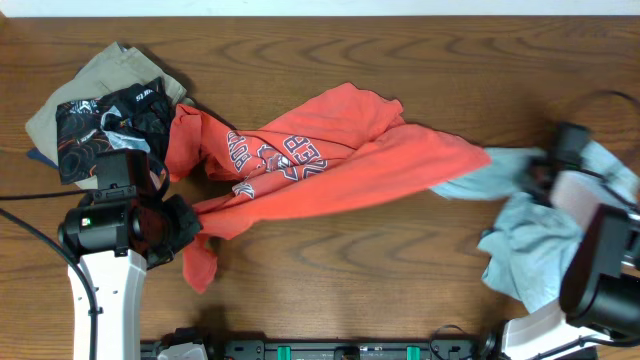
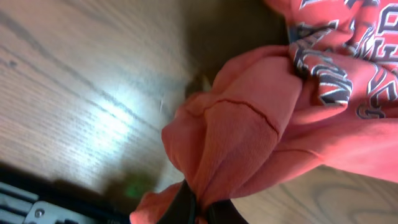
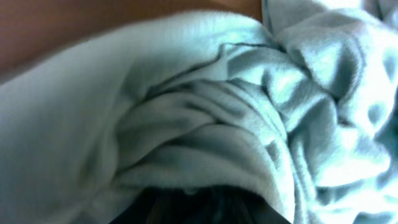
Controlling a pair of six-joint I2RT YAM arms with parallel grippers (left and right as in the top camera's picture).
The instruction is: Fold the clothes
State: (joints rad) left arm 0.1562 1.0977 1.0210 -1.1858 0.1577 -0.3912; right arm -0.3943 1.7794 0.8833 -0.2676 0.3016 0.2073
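The clothes, a coral-red T-shirt (image 1: 330, 170) with dark white-edged lettering, lie crumpled across the middle of the table. My left gripper (image 1: 185, 225) is at the shirt's lower left end. In the left wrist view it (image 2: 202, 214) is shut on a bunched fold of the red cloth (image 2: 249, 130), lifted well off the wood. My right gripper (image 1: 542, 175) is at the right, against a light blue garment (image 1: 530, 240). In the right wrist view that blue fabric (image 3: 205, 124) fills the frame and drapes over the jaws, hiding how they stand.
A khaki folded garment (image 1: 100, 75) and a black patterned one (image 1: 105, 125) are stacked at the back left, next to the red shirt's sleeve. The blue garment touches the red shirt's right tip. Bare wood (image 1: 350, 270) runs along the front.
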